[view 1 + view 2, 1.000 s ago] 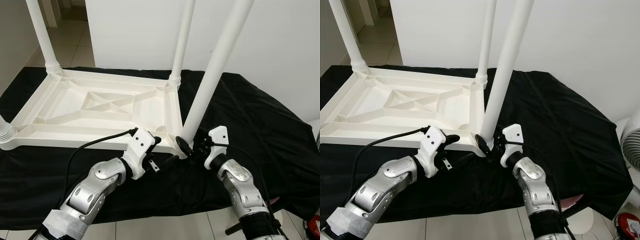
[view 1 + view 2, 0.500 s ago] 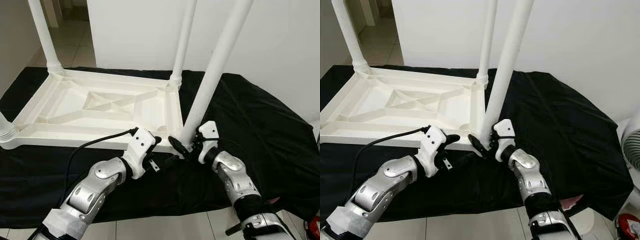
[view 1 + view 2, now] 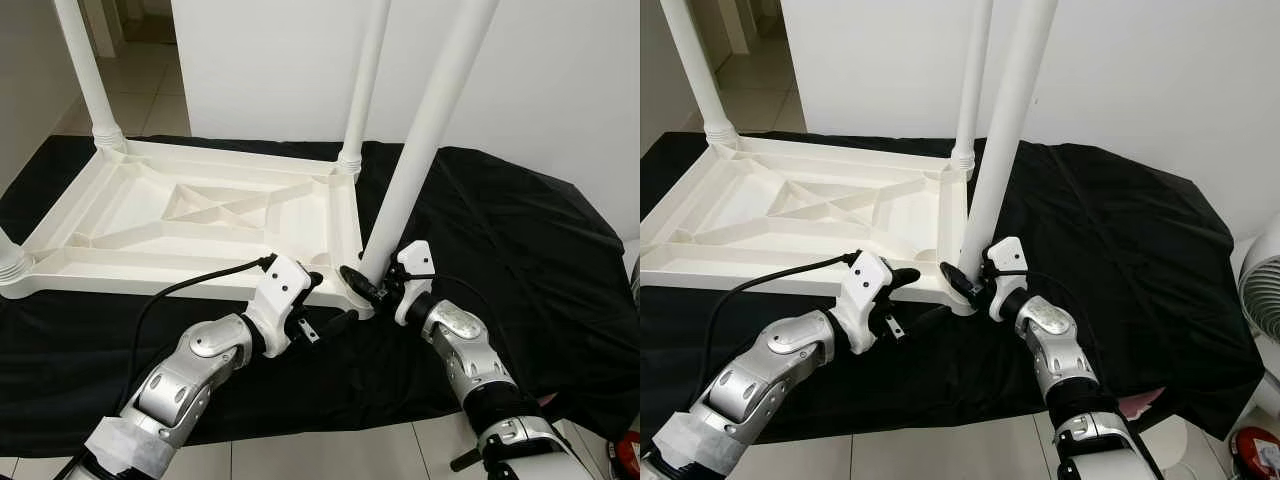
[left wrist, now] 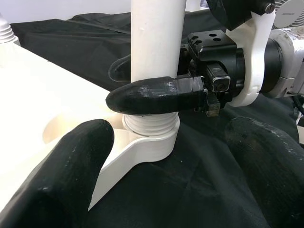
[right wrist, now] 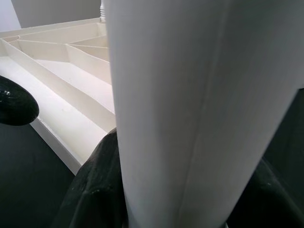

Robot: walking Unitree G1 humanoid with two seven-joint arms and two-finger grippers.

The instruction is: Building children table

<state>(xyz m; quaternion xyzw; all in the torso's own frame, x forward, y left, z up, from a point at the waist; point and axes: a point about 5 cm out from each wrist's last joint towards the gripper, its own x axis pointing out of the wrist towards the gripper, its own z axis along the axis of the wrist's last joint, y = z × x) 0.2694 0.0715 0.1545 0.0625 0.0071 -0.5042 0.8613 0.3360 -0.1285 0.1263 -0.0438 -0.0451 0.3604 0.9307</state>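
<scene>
Left wrist view: right claw point(image 4: 156, 76) clamped around table leg point(image 4: 156, 52) above its socket; left claw point(image 4: 161, 175) wide.

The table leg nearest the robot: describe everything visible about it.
The near leg is a smooth white tube, plastic-looking, leaning slightly and running out of frame at the top. Its ribbed base sits in the corner socket of the upturned tabletop. The right end effector is clamped around it just above the ribs; the open left end effector waits nearby.
</scene>
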